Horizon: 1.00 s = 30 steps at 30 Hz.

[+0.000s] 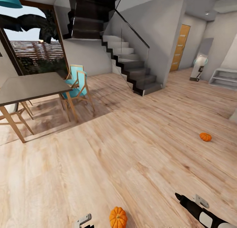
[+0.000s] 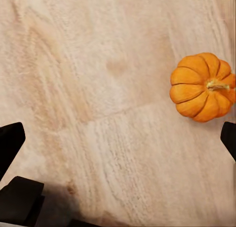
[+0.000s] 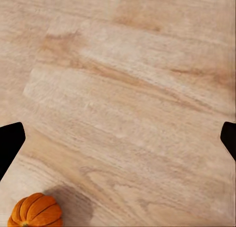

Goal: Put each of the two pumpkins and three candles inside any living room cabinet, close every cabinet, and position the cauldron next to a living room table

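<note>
At the bottom centre of the head view, the nearer pumpkin (image 1: 118,217) sits on the wood floor (image 1: 131,149) just right of the left gripper (image 2: 118,138), whose fingers are spread wide with nothing between them. The right gripper (image 3: 118,138), likewise spread, lies farther off. A second pumpkin (image 1: 205,136) rests mid-right, beyond; the staircase (image 1: 131,66) rises behind.

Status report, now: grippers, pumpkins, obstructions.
Both jaws open, empty. Near pumpkin on floor between arms; far pumpkin ahead right. Bare floor between.

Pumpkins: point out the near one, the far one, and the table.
near pumpkin (image 1: 118,217), head view, ribbed top.
far pumpkin (image 1: 205,136), head view, middle of its body.
table (image 1: 29,86), head view, bare grey top.
</note>
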Available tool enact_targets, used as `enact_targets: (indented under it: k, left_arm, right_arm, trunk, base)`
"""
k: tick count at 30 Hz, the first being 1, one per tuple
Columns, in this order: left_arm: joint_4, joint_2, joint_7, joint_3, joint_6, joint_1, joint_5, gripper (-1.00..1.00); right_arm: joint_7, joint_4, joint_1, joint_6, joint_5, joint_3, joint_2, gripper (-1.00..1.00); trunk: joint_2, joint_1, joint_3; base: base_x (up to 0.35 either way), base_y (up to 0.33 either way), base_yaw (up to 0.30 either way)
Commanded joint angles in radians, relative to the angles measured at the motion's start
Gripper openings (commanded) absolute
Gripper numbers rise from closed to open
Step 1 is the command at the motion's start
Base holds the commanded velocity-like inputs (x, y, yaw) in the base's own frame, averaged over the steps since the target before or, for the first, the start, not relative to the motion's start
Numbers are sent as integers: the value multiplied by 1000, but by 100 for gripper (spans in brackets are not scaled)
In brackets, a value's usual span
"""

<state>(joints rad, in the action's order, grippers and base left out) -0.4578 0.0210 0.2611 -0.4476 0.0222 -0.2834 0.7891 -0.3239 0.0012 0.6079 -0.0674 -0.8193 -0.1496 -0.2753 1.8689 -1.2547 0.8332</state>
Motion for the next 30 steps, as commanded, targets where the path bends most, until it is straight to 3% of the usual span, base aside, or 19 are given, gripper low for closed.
enact_targets:
  k: [1,16,20,25,30]
  left_arm:
    - [-2,-1,9,-8,2,0,6,100]
    - [-2,-1,9,-7,3,0,8,100]
    - [-2,-1,9,-6,3,0,8,100]
    - [-3,-1,7,-4,6,0,8,100]
    - [-42,-18,-20,9,30,-11,17,100]
  right_arm:
    - [-4,2,1,-3,-8,-8,0,100]
    - [-17,-2,1,-5,3,-12,0,100]
    - [-127,-4,1,-5,7,-16,2,100]
    - [-409,1,1,0,7,-16,4,100]
    - [-623,-9,1,155,9,-15,2,100]
  trunk:
    - [0,0,0]
    - [0,0,-6]
    - [0,0,-7]
    - [0,0,-7]
    - [0,0,-7]
  base:
    - [0,0,-286]
    - [119,30,-286]
    - [25,69,-111]
    - [4,12,-19]
    - [0,1,-2]
